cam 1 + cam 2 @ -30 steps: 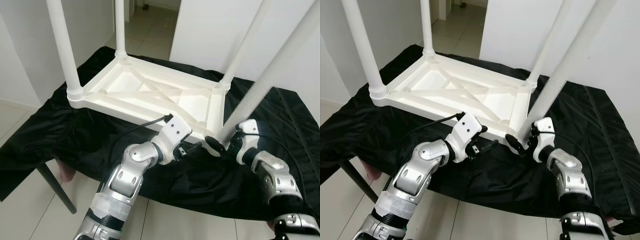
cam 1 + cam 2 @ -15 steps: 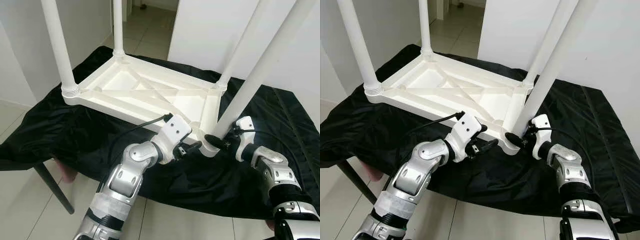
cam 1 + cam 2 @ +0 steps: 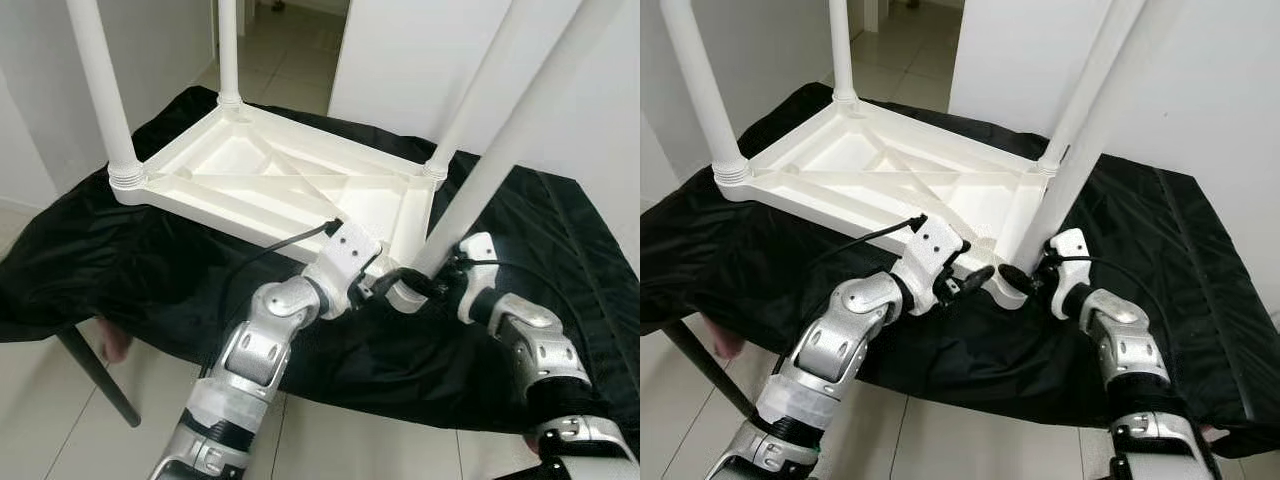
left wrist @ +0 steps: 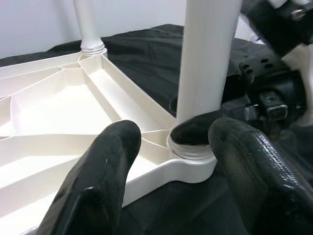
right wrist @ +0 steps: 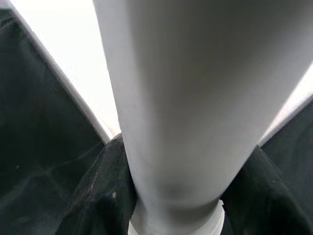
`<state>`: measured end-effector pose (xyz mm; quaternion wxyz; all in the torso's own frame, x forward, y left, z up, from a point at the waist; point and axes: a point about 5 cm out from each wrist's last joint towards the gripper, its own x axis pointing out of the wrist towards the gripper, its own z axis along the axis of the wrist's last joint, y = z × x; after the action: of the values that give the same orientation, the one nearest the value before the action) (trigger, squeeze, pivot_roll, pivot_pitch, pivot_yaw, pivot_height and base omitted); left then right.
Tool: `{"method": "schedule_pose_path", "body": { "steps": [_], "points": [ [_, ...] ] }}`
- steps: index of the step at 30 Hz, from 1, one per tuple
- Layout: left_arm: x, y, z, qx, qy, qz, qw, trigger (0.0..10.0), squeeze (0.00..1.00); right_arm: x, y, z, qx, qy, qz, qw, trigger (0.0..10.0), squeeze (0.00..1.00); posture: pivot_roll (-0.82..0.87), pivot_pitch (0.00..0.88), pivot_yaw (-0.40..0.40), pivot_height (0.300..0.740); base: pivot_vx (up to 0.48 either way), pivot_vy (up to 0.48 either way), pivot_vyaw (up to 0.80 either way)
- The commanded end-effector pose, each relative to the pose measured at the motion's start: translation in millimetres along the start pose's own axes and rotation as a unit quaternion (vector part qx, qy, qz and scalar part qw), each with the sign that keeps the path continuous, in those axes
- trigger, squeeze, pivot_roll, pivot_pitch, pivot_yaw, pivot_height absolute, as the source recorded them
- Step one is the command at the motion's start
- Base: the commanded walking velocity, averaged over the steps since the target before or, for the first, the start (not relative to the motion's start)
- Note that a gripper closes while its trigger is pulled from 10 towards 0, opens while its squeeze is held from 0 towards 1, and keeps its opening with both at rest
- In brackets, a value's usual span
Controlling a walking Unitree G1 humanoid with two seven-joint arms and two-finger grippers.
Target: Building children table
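A black cloth (image 3: 110,260) covers a work surface standing on a pale tiled floor (image 3: 60,420), with white walls (image 3: 420,60) behind. On the cloth lies the white plastic children's table (image 3: 280,185), upside down, so its ribbed underside faces up: a rectangular frame with diagonal stiffening ribs and shallow compartments between them. Round sockets sit at its corners, and a smooth white tubular leg rises from each. The far-left leg (image 3: 228,50) and near-left leg (image 3: 95,90) stand upright in ringed collars; the far-right leg (image 3: 475,90) rises from its corner by the wall. The near-right leg (image 3: 520,130), the closest, leans slightly away from upright, its lower end seated at the corner socket (image 4: 193,147) nearest the robot.

The right gripper (image 3: 1025,277) holds that leg just above the socket, its black fingers (image 5: 105,196) wrapped on either side of the tube and pressed against it. The left gripper (image 4: 171,161) sits at the same corner from the other side, its two fingers (image 4: 105,166) spread apart and holding nothing, one over the table's rim, the other beside the socket.
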<state>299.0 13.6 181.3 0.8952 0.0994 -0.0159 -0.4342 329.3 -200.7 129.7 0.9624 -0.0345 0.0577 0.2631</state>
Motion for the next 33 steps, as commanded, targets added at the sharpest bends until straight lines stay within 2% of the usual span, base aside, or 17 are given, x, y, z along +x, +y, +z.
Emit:
{"method": "schedule_pose_path", "body": {
  "steps": [1, 4, 7, 8, 10, 12, 13, 15, 17, 19, 20, 22, 27, 30, 31, 32, 33],
  "points": [
    [3.9, 0.9, 2.2, -0.002, -0.005, 0.017, 1.000, 10.0, 0.00, -2.6, -3.6, -3.3, 0.009, 0.007, -0.048, 0.999, 10.0, 0.00, -0.07, 0.039, -0.175, 0.740, 0.000, 0.000, 0.00],
    [3.4, 1.9, 0.4, -0.002, -0.003, 0.020, 1.000, 10.0, 0.00, -7.4, 5.5, -5.1, 0.031, -0.012, -0.135, 0.990, 10.0, 0.00, -0.07, 0.044, -0.160, 0.740, 0.000, 0.000, 0.00],
    [2.8, 1.6, -0.4, -0.001, -0.001, 0.018, 1.000, 10.0, 0.00, -9.6, 6.9, -6.5, 0.035, -0.013, -0.162, 0.986, 10.0, 0.00, -0.07, 0.044, -0.160, 0.740, 0.000, 0.000, 0.00],
    [1.2, 1.4, -0.2, -0.002, -0.002, 0.013, 1.000, 10.0, 0.00, -13.0, 8.8, -8.1, 0.050, -0.019, -0.209, 0.976, 10.0, 0.00, -0.07, 0.047, -0.152, 0.740, 0.000, 0.000, 0.00],
    [1.2, 1.4, -0.2, -0.002, -0.002, 0.013, 1.000, 10.0, 0.00, -13.0, 8.8, -8.1, 0.050, -0.019, -0.209, 0.976, 10.0, 0.00, -0.07, 0.047, -0.152, 0.740, 0.000, 0.000, 0.00],
    [-1.7, -0.8, -4.9, 0.003, 0.007, -0.001, 1.000, 10.0, 0.00, -24.3, 14.3, -11.6, 0.055, -0.032, -0.311, 0.948, 10.0, 0.00, -0.09, 0.045, -0.121, 0.740, 0.000, 0.000, 0.00],
    [-1.7, -0.8, -4.9, 0.003, 0.007, -0.001, 1.000, 10.0, 0.00, -24.3, 14.3, -11.6, 0.055, -0.032, -0.311, 0.948, 10.0, 0.00, -0.09, 0.045, -0.121, 0.740, 0.000, 0.000, 0.00],
    [-3.4, -7.2, -10.7, 0.004, 0.012, -0.031, 0.999, 10.0, 0.00, -33.6, 30.8, -17.6, 0.077, -0.031, -0.393, 0.916, 10.0, 0.00, -0.12, 0.043, -0.083, 0.740, 0.000, 0.000, 0.00],
    [-3.4, -7.2, -10.7, 0.004, 0.012, -0.031, 0.999, 10.0, 0.00, -33.6, 30.8, -17.6, 0.077, -0.031, -0.393, 0.916, 10.0, 0.00, -0.12, 0.043, -0.083, 0.740, 0.000, 0.000, 0.00],
    [-5.8, -16.2, -14.5, 0.011, 0.013, -0.073, 0.997, 10.0, 0.00, -39.9, 41.2, -20.8, 0.097, -0.029, -0.433, 0.895, 10.0, 0.00, -0.14, 0.034, -0.051, 0.740, 0.000, 0.000, 0.00],
    [-5.8, -16.2, -14.5, 0.011, 0.013, -0.073, 0.997, 10.0, 0.00, -39.9, 41.2, -20.8, 0.097, -0.029, -0.433, 0.895, 10.0, 0.00, -0.14, 0.034, -0.051, 0.740, 0.000, 0.000, 0.00],
    [-8.9, -24.1, -16.9, 0.017, 0.012, -0.113, 0.993, 10.0, 0.00, -43.9, 43.6, -21.8, 0.102, -0.033, -0.448, 0.888, 10.0, 0.00, -0.14, 0.033, -0.032, 0.740, 0.000, 0.000, 0.00],
    [-12.3, -25.6, -17.1, 0.030, 0.012, -0.142, 0.989, 10.0, 0.00, -47.1, 45.3, -19.8, 0.104, -0.040, -0.453, 0.885, 10.0, 0.00, -0.16, 0.027, -0.012, 0.740, 0.000, 0.000, 0.00],
    [-12.3, -25.6, -17.1, 0.030, 0.012, -0.142, 0.989, 10.0, 0.00, -47.1, 45.3, -19.8, 0.104, -0.040, -0.453, 0.885, 10.0, 0.00, -0.16, 0.027, -0.012, 0.740, 0.000, 0.000, 0.00],
    [-14.9, -24.6, -16.3, 0.032, 0.009, -0.155, 0.987, 10.0, 0.00, -48.6, 45.2, -17.9, 0.102, -0.048, -0.441, 0.890, 10.0, 0.78, -0.16, 0.025, -0.010, 0.740, 0.000, 0.000, 0.00],
    [-15.7, -24.8, -14.8, 0.038, 0.006, -0.166, 0.985, 10.0, 0.00, -51.0, 43.2, -15.6, 0.096, -0.054, -0.419, 0.901, 10.0, 1.00, -0.16, 0.020, -0.016, 0.740, 0.000, 0.000, 0.00],
    [-15.7, -24.8, -14.8, 0.038, 0.006, -0.166, 0.985, 10.0, 0.00, -51.0, 43.2, -15.6, 0.096, -0.054, -0.419, 0.901, 10.0, 1.00, -0.16, 0.020, -0.016, 0.740, 0.000, 0.000, 0.00]
  ]
}}
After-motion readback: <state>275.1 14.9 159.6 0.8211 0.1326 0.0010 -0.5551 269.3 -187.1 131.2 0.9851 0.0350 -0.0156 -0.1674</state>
